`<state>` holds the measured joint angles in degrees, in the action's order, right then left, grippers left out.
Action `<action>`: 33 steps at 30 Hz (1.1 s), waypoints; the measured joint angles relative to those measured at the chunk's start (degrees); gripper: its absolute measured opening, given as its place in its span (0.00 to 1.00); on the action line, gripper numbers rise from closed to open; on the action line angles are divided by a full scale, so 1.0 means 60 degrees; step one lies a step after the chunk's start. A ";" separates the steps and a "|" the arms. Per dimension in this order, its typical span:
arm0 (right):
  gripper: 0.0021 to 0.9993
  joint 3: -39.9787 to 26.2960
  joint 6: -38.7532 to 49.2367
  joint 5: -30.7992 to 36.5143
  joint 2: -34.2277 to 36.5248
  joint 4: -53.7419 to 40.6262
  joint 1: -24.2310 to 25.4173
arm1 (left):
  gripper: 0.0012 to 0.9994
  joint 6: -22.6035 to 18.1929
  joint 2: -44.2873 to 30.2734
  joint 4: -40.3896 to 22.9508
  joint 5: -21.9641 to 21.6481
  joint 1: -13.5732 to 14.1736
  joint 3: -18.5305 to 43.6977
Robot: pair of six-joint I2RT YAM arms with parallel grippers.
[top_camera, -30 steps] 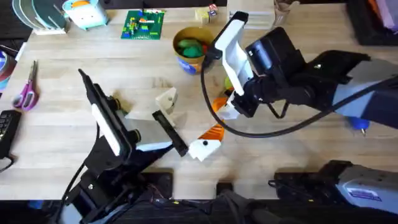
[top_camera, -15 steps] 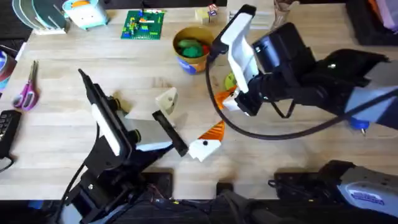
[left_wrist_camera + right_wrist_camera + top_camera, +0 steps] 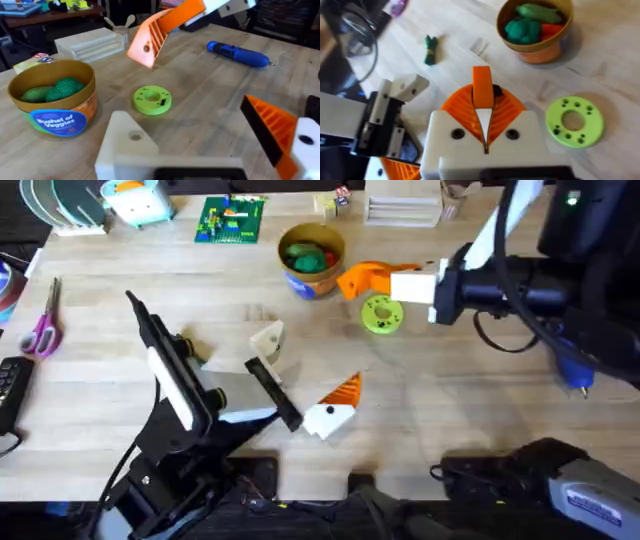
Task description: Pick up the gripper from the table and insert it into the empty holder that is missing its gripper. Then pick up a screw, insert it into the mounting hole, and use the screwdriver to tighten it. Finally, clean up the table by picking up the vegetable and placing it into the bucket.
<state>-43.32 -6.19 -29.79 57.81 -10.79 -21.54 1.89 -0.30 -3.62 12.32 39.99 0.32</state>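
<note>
One gripper, an orange wedge, long axis in line with the fingers, clenched in our right pincer beside the bucket. One holder, the bare white finger of our released left pincer, lies leftward and nearer the bases.

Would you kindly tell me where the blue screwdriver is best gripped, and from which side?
Grip the screwdriver across its thick mid-barrel, coming straight down. It lies flat on the table with bare wood along both long sides, so the pincer can straddle it; the narrow tip offers little hold.
</note>
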 joint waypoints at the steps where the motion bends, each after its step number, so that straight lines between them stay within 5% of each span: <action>1: 0.01 0.0092 -0.0530 -0.0467 0.0313 0.0381 0.0091 | 0.99 0.0000 0.0000 0.0000 0.0000 0.0000 0.0000; 14: 0.01 0.0231 -0.5497 -0.4752 0.2470 0.1472 0.0179 | 0.99 0.0113 0.0000 0.0000 -0.0004 0.0000 0.0000; 22: 0.01 0.0231 -0.6470 -0.5445 0.2555 0.1491 -0.0158 | 0.99 0.0842 0.0000 0.0000 -0.0004 0.0000 0.0000; 33: 0.01 0.0231 -0.7069 -0.5542 0.3408 0.1647 -0.0321 | 0.99 0.1018 0.0000 0.0000 -0.0004 0.0000 0.0000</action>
<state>-41.93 -48.60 -63.04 78.26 -0.91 -23.46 8.00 -0.30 -3.62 12.29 39.99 0.32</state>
